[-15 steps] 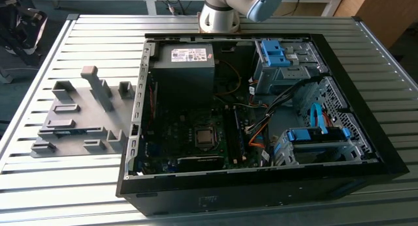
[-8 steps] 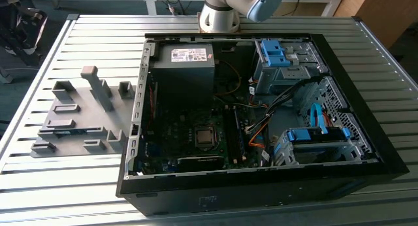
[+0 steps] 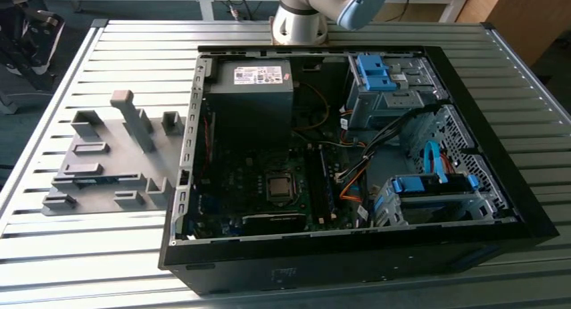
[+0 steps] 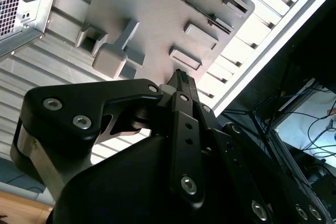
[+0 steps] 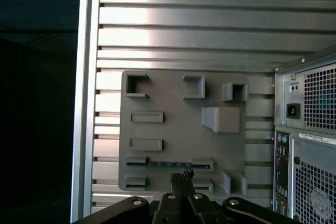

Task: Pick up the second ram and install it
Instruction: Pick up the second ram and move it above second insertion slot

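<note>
gripper [image 5: 181, 174] hovers over grey tray [image 5: 173, 129] | fingers [image 5: 177, 178] pressed together, empty | second ram [image 5: 169, 164] edge-up in slot | best: square to stick, grip mid-length

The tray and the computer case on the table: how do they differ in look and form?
The tray is light grey; the computer case is black. The tray is a flat plate with small blocks and one tall post; the case is a deep open box. The tray lies to the exterior view's left of the case. Both rest on the slatted metal table.
</note>
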Robot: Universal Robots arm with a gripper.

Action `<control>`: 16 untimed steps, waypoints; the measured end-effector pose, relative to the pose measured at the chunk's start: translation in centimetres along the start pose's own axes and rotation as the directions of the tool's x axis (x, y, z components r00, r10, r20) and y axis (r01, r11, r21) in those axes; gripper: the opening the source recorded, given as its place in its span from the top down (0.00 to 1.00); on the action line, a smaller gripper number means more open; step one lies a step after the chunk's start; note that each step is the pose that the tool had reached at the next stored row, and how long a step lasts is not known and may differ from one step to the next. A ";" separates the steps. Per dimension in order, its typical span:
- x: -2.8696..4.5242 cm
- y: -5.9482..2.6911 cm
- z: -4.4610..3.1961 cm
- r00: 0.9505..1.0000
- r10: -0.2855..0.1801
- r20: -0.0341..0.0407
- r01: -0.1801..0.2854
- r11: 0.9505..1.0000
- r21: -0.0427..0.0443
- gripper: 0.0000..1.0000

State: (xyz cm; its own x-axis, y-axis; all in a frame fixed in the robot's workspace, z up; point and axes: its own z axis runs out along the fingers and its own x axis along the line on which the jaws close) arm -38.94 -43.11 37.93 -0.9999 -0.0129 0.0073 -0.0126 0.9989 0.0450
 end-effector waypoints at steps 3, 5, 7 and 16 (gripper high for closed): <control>0.03 0.00 0.00 1.000 -0.009 0.000 0.009 1.000 0.000 0.89; 0.04 0.00 0.01 1.000 -0.014 -0.001 0.014 1.000 0.000 0.89; 0.06 0.00 0.01 1.000 -0.020 -0.001 0.020 1.000 0.000 0.89; 0.14 0.00 0.03 0.999 -0.046 -0.002 0.046 0.999 0.000 0.89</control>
State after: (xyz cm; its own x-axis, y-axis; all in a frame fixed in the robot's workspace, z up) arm -39.08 -43.12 37.90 -0.9982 -0.0592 0.0073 -0.0588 0.9973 0.0450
